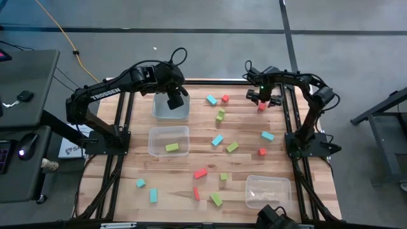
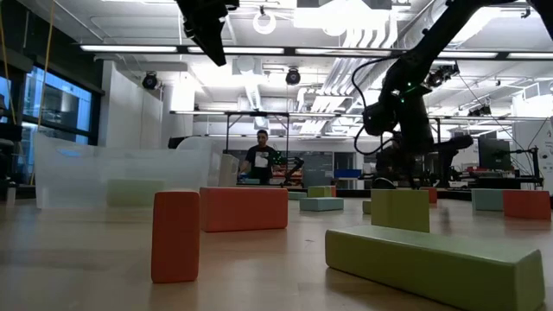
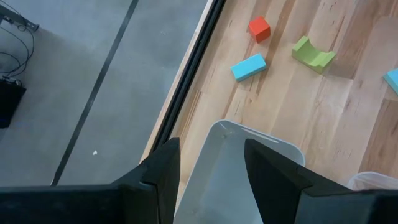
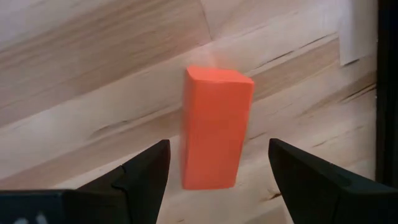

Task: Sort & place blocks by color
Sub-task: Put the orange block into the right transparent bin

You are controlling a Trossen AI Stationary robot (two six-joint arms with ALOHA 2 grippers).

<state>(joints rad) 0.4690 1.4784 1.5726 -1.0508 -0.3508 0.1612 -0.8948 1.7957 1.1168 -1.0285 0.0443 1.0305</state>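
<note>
Cyan, lime green and red-orange blocks lie scattered over the wooden table [image 1: 191, 159]. My right gripper [image 1: 262, 98] is open at the far right. Its fingers stand on either side of an upright red-orange block [image 4: 214, 127] [image 1: 261, 107] without touching it; the block stands on its end on the wood. My left gripper [image 1: 176, 98] is open and hovers above the clear far-left bin [image 3: 249, 162] [image 1: 170, 107]. A green block [image 1: 172, 147] lies in the middle-left bin [image 1: 168, 132].
A third clear bin [image 1: 267, 191] stands near the right front. Loose blocks near the left gripper: a cyan bar [image 3: 249, 66], a red cube [image 3: 259, 28], a green arch piece [image 3: 313, 53]. More lie mid-table [image 1: 217, 140] and toward the near edge [image 1: 201, 172]. A person stands far off [image 2: 261, 160].
</note>
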